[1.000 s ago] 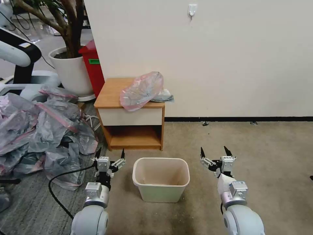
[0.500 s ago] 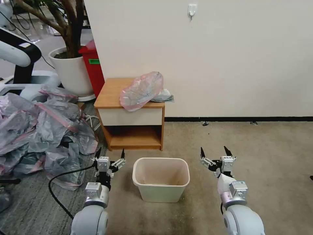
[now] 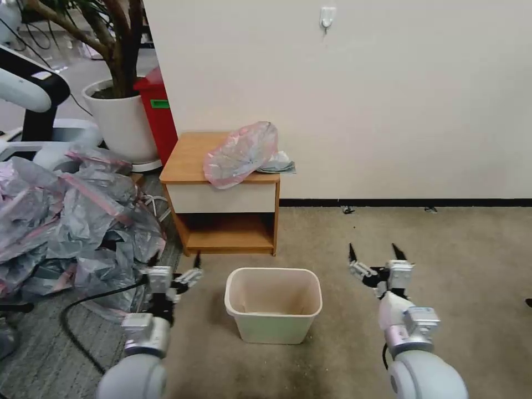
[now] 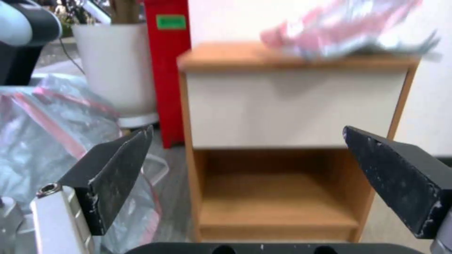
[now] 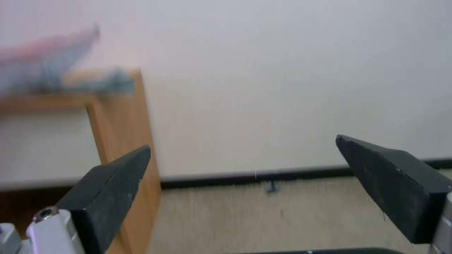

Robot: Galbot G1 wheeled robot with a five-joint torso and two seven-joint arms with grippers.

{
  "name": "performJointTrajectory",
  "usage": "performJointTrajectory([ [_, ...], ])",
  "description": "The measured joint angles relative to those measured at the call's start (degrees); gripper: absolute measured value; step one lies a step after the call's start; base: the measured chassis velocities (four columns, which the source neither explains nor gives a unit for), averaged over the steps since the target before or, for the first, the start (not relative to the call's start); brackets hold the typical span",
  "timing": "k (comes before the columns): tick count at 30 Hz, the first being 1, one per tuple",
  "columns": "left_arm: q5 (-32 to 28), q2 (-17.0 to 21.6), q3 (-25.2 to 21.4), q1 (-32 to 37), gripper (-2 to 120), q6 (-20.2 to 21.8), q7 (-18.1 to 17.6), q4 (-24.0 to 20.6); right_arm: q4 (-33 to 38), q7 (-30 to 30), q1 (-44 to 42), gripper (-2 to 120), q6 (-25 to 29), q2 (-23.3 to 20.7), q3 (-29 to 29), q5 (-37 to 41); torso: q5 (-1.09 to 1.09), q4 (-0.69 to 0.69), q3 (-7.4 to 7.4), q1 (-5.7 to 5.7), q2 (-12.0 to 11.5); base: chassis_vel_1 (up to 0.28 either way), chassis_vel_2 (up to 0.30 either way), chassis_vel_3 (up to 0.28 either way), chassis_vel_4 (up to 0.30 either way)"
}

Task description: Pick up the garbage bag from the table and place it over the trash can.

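Observation:
The garbage bag (image 3: 241,152), crinkly grey plastic with a pink rim, lies bunched on the table (image 3: 188,160), a small wooden cabinet against the wall. It hangs slightly over the white drawer front. On the carpet in front stands the cream trash can (image 3: 273,270), with nothing inside it. My left gripper (image 3: 174,260) hovers open to the left of the can. My right gripper (image 3: 373,250) hovers open to its right. The left wrist view looks between open fingers (image 4: 113,173) at the table (image 4: 292,106) and the bag (image 4: 348,28). The right wrist view catches the table's side (image 5: 127,123).
A big heap of similar grey-pink bags (image 3: 72,221) fills the floor at left, with a black cable (image 3: 83,302) trailing near my left arm. A red bin (image 3: 160,111) and white plant pot (image 3: 119,119) stand behind the table. Open carpet lies to the right.
Both arms have spread away from the trash can: the left gripper shifted left, the right gripper shifted right and a little forward. Bag, table and can have not moved.

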Motion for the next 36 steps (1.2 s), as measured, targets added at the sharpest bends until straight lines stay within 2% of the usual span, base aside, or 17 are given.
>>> performJointTrajectory([
  [1, 0.00, 0.00, 0.00, 0.00, 100, 0.00, 0.00, 0.00, 0.00, 0.00, 0.00, 100, 0.00, 0.00, 0.00, 0.00, 0.00, 0.00, 0.00, 0.00, 0.00, 0.000, 0.000, 0.000, 0.000],
  [2, -1.35, 1.18, -0.20, 0.77, 100, -1.44, -0.02, -0.49, 0.11, 0.51, -0.71, 100, 1.72, -0.24, -0.41, 1.21, 0.13, -0.01, 0.00, 0.00, 0.00, 0.000, 0.000, 0.000, 0.000],
  [3, -1.86, 1.67, 0.06, 1.06, 100, -2.45, -0.02, 0.02, 0.00, 0.65, -0.88, 100, 2.97, -0.43, -0.55, 1.85, 0.13, -0.02, 0.00, 0.00, 0.00, 0.000, 0.000, 0.000, 0.000],
  [4, -2.22, 1.93, 0.50, 1.30, 100, -3.48, 0.00, 0.73, -0.48, 0.79, -0.96, 100, 4.91, -0.80, -0.66, 2.53, -0.03, 0.00, 0.00, 0.00, 0.00, 0.000, 0.000, 0.000, 0.000],
  [7, -2.41, 2.07, 0.91, 1.54, 100, -4.77, 0.36, 1.29, -1.49, 0.81, -0.94, 100, 7.26, -1.30, -1.04, 3.17, 0.09, -0.01, 0.00, 0.00, 0.00, 0.000, 0.000, 0.000, 0.000],
  [9, -2.42, 2.15, 1.01, 1.56, 100, -5.34, 0.59, 1.76, -2.11, 0.89, -0.53, 100, 8.53, -1.64, -1.32, 3.68, 0.03, -0.01, 0.00, 0.00, 0.00, 0.000, 0.000, 0.000, 0.000],
  [15, -2.28, 2.34, 0.98, 1.76, 100, -6.80, 1.23, 2.98, -3.24, 1.13, 1.23, 100, 9.02, -2.10, -2.60, 5.27, 0.06, -0.02, 0.01, 0.00, 0.00, 0.000, 0.000, 0.000, 0.000],
  [20, -2.13, 2.05, 0.76, 1.99, 100, -7.78, 1.43, 3.97, -5.24, 3.14, 5.86, 100, 7.65, -3.86, -5.38, 13.91, 0.05, -0.01, 0.01, 0.00, 0.00, 0.000, 0.000, 0.000, 0.000],
  [22, -2.11, 1.97, 0.59, 2.04, 100, -8.07, 1.47, 4.20, -5.71, 4.78, 8.82, 100, 5.10, -5.14, -6.59, 20.67, 0.06, -0.01, 0.01, 0.00, 0.00, 0.000, 0.000, 0.000, 0.000],
  [23, -2.11, 1.97, 0.59, 2.04, 100, -8.07, 1.47, 4.20, -5.71, 4.78, 8.82, 100, 5.10, -5.14, -6.59, 20.67, 0.06, -0.01, 0.01, 0.00, 0.00, 0.000, 0.000, 0.000, 0.000],
  [26, -2.07, 1.85, 0.16, 2.30, 100, -9.32, 2.00, 4.66, -5.65, 10.90, 15.40, 100, -1.24, -6.88, -9.28, 40.10, 0.05, -0.01, 0.01, 0.00, 0.00, 0.000, 0.000, 0.000, 0.000],
  [27, -2.07, 1.85, 0.16, 2.30, 100, -9.32, 2.00, 4.66, -5.65, 10.90, 15.40, 100, -1.24, -6.88, -9.28, 40.10, 0.05, -0.01, 0.01, 0.00, 0.00, 0.000, 0.000, 0.000, 0.000],
  [29, -2.03, 1.53, -0.10, 2.65, 100, -9.73, 2.24, 4.66, -6.00, 15.92, 20.05, 100, -5.31, -6.88, -9.85, 52.22, 0.05, -0.01, 0.01, 0.00, 0.00, 0.000, 0.000, 0.000, 0.000],
  [30, -2.03, 1.53, -0.10, 2.65, 100, -9.73, 2.24, 4.66, -6.00, 15.92, 20.05, 100, -5.31, -6.88, -9.85, 52.22, 0.05, -0.01, 0.01, 0.00, 0.00, 0.000, 0.000, 0.000, 0.000],
  [33, -1.76, 0.77, -0.79, 3.54, 100, -10.46, 2.33, 4.56, -9.31, 24.47, 28.95, 100, -10.23, -5.60, -9.75, 74.24, 0.04, 0.00, 0.01, 0.00, -0.01, 0.000, 0.000, 0.000, 0.000],
  [34, -1.76, 0.77, -0.79, 3.54, 100, -10.46, 2.33, 4.56, -9.31, 24.47, 28.95, 100, -10.23, -5.60, -9.75, 74.24, 0.04, 0.00, 0.01, 0.00, -0.01, 0.000, 0.000, 0.000, 0.000],
  [36, -1.65, 0.64, -1.35, 4.16, 100, -10.76, 2.34, 4.25, -12.78, 26.65, 32.93, 100, -10.90, -4.57, -9.50, 80.82, 0.04, -0.01, 0.02, -0.01, 0.00, 0.000, 0.000, 0.000, 0.000],
])
